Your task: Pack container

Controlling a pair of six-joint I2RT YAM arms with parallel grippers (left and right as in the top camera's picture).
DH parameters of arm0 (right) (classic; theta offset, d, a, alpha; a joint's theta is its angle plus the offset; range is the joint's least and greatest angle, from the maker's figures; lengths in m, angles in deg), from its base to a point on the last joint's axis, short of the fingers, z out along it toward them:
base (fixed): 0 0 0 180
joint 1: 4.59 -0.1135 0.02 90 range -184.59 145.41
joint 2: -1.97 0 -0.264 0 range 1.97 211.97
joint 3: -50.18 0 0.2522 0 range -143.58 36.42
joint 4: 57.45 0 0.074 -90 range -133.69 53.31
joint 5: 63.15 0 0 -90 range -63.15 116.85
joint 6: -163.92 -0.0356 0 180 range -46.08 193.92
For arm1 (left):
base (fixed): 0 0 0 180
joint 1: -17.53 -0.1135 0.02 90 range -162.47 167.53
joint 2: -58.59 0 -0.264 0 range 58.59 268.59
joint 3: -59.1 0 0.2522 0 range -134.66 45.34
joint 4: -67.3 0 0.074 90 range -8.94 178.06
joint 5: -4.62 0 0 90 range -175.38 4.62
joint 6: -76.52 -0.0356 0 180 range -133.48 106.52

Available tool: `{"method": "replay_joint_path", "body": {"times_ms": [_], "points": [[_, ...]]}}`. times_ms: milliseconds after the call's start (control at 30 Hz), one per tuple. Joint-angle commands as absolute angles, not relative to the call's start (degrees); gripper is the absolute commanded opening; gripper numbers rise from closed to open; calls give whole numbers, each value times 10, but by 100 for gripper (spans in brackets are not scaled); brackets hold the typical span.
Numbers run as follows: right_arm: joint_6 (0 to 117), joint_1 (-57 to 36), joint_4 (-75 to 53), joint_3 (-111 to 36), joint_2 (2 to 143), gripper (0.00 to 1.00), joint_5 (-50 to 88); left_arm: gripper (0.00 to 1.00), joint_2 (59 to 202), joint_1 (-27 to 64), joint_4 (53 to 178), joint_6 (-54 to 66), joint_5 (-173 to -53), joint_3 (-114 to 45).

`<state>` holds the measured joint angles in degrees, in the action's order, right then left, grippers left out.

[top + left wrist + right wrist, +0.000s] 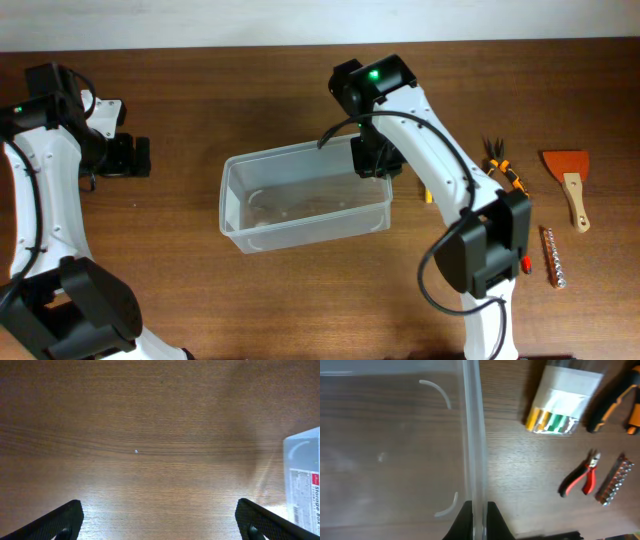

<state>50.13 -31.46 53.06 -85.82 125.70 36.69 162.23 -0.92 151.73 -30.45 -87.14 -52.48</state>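
The container [306,200], a clear rectangular plastic tub, sits in the middle of the table with nothing inside. My right gripper [372,160] is shut on the container's right wall near its middle; in the right wrist view the two fingers [479,521] pinch the thin wall [472,435]. My left gripper [128,157] is open and holds nothing at the far left, over bare wood [160,520]. The container's labelled end [303,480] shows at the right edge of the left wrist view.
Hand tools lie to the right: orange-handled pliers [503,165], a scraper with an orange blade [570,180], a strip of bits [553,257], red cutters [582,476] and a small clear case of coloured bits [559,407].
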Motion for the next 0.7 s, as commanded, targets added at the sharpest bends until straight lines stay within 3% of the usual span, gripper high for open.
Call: {"method": "replay_joint_path", "body": {"times_ms": [0,300,667], "points": [[510,-312,537,-841,1204,4,404,99,1627,-14,1516,-312,-882,-522],[523,-312,420,-676,1088,4,366,99,1627,-14,1513,-312,-882,-522],[511,-312,278,-527,1081,4,339,99,1627,-14,1520,-311,-882,-522]]}}
